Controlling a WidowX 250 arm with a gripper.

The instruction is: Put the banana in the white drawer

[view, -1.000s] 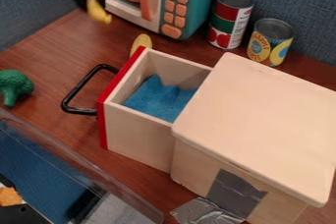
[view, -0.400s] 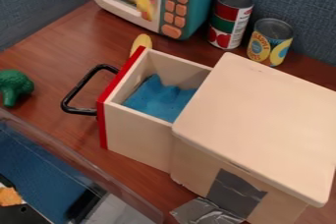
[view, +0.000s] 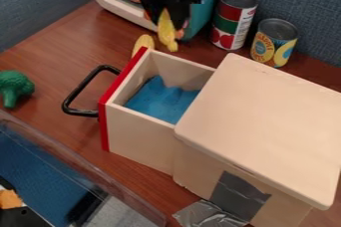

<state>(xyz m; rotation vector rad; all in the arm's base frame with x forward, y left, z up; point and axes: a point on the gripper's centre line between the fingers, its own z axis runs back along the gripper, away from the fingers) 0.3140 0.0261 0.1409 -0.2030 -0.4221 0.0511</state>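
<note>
The black gripper (view: 164, 8) hangs at the top, in front of the microwave, shut on the yellow banana (view: 166, 31). The banana points downward, just above and behind the back edge of the drawer. The drawer (view: 140, 134) is pale wood with a red front and a black handle, pulled out to the left from its wooden box (view: 266, 126). Blue material (view: 163, 102) lies inside it.
A teal toy microwave (view: 212, 2) stands behind, two cans (view: 233, 19) to its right. A yellow oval piece (view: 143, 43) is behind the drawer's red front. Green broccoli (view: 15, 87) sits left; a clear bin (view: 86, 171) is front left.
The gripper has carried the banana from the upper left to the right, across the microwave, and lower towards the drawer's back edge. The drawer has not moved.
</note>
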